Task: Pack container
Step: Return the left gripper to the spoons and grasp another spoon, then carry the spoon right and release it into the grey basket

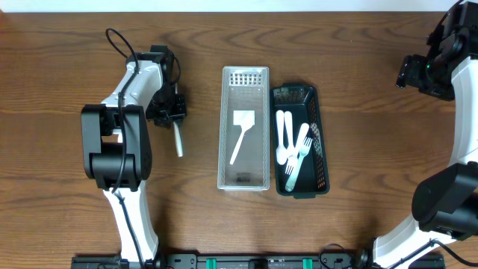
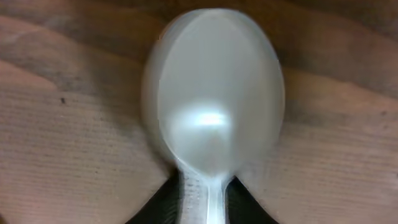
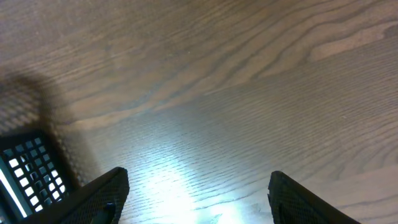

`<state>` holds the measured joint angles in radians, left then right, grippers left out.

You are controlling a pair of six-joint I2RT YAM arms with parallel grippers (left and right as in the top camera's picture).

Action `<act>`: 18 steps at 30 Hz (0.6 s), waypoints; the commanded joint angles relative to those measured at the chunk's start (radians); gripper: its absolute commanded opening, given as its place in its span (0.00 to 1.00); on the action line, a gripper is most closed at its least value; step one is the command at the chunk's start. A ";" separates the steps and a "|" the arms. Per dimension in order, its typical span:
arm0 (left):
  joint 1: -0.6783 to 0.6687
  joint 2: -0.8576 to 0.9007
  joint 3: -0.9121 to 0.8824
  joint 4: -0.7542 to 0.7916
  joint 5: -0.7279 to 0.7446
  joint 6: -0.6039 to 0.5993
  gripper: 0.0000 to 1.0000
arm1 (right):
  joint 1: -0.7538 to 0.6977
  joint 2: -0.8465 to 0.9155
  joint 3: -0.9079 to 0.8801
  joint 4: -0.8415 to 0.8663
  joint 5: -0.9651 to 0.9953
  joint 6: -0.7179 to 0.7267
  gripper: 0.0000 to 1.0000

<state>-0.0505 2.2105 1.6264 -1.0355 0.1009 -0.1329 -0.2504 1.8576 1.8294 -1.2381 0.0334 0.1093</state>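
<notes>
"At the left of the counter (image 1: 75, 60), what is the left tool (image 1: 174, 119) picking up?" (Operator)

"It is closing on a white plastic spoon (image 1: 178, 142). The left wrist view shows the fingers (image 2: 155, 208) closing around the neck just behind the bowl. Whether the spoon touches the wood cannot be determined."

"Where would it go?"

"Probably the black basket (image 1: 321, 142), which already holds white spoons and forks (image 1: 287, 149). The clear tray (image 1: 224, 134) holds only a spatula (image 1: 240, 134)."

"Failure modes?"

"1. The grip will be narrow and on smooth plastic, so the spoon may pivot or slip during a fast swing. 2. The tray sits between the left tool and the basket, touching it. A low carry could strike the tray rim, or shove both containers. 3. The basket is already crowded, so a tilted release could leave the spoon propped on the cutlery or on the wall."

"Clearances?"

"Bare counter lies between the left arm and the tray, giving room to lift first. The right tool (image 3: 199, 196) hangs with its fingers spread and empty near the far right edge, well apart from the basket, so the path is unobstructed on that side."
</notes>
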 commanded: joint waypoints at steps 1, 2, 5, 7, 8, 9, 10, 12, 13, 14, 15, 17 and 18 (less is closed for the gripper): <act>-0.001 0.033 -0.006 -0.014 -0.003 0.001 0.15 | -0.005 0.001 -0.004 -0.002 -0.004 -0.013 0.75; -0.001 0.032 -0.006 -0.017 -0.003 0.002 0.11 | -0.005 0.001 -0.004 -0.002 -0.004 -0.013 0.75; -0.003 0.018 -0.006 -0.029 -0.003 0.001 0.07 | -0.005 0.001 -0.004 -0.003 -0.004 -0.013 0.75; -0.011 -0.010 -0.001 -0.043 -0.003 0.002 0.06 | -0.005 0.001 -0.004 -0.003 -0.005 -0.013 0.75; -0.018 -0.029 0.005 -0.054 -0.004 0.002 0.06 | -0.005 0.001 -0.004 -0.003 -0.005 -0.013 0.75; -0.025 -0.047 0.013 -0.063 -0.004 0.002 0.06 | -0.005 0.001 -0.004 -0.003 -0.004 -0.013 0.75; -0.036 -0.076 0.026 -0.076 -0.004 0.002 0.06 | -0.005 0.001 -0.004 -0.003 -0.005 -0.013 0.75; -0.065 -0.143 0.054 -0.100 -0.003 0.002 0.06 | -0.005 0.001 -0.004 -0.003 -0.005 -0.013 0.75; -0.084 -0.178 0.067 -0.109 -0.003 0.002 0.06 | -0.005 0.001 -0.004 -0.003 -0.005 -0.013 0.75; -0.109 -0.223 0.080 -0.113 -0.003 0.001 0.06 | -0.005 0.001 -0.004 -0.003 -0.005 -0.013 0.75; -0.137 -0.268 0.089 -0.111 -0.003 0.001 0.06 | -0.005 0.001 -0.004 -0.003 -0.005 -0.013 0.75; -0.201 -0.350 0.095 -0.095 -0.003 0.000 0.06 | -0.005 0.002 -0.004 -0.003 -0.005 -0.013 0.75; -0.233 -0.382 0.095 -0.085 -0.003 -0.003 0.06 | -0.005 0.001 -0.004 -0.003 -0.005 -0.013 0.75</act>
<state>-0.2047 1.9556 1.6749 -1.1255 0.0978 -0.1307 -0.2504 1.8576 1.8294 -1.2381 0.0334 0.1097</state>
